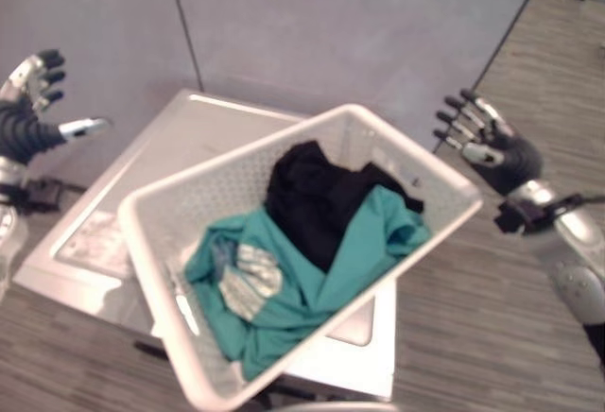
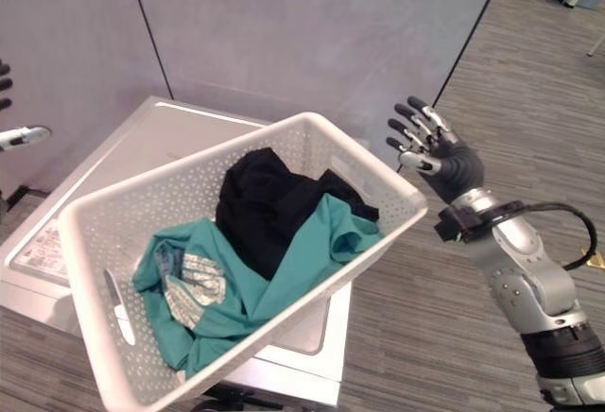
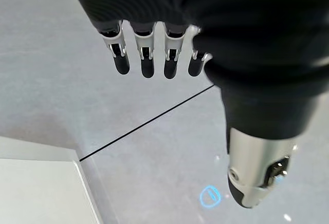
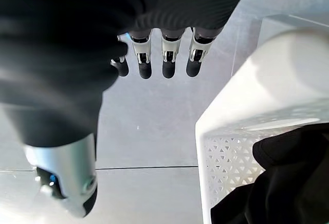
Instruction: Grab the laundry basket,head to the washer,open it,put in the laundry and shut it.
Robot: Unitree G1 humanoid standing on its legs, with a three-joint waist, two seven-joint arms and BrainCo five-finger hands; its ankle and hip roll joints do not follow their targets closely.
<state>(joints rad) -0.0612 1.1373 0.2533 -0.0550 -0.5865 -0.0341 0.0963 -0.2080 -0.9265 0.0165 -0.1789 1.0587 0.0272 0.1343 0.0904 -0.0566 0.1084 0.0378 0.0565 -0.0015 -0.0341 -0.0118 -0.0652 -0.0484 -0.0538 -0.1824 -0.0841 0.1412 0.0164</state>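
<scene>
A white perforated laundry basket (image 1: 227,171) rests tilted on top of the silver washer (image 1: 180,138). Inside lie a teal garment (image 1: 321,280) with a grey-white patch and a black garment (image 1: 312,195) behind it. My left hand (image 1: 28,100) is raised to the left of the washer, open with fingers spread, well apart from the basket. Just past the basket's right corner my right hand (image 1: 496,152) is held up, open and not touching it. In the right wrist view the straight fingers (image 4: 167,54) point past the basket's rim (image 4: 241,111). The washer's lid is down under the basket.
A grey panelled wall (image 1: 331,25) stands right behind the washer. Wood-look floor (image 1: 539,62) runs along the right side and in front. A printed label (image 1: 95,237) sits on the washer's left top.
</scene>
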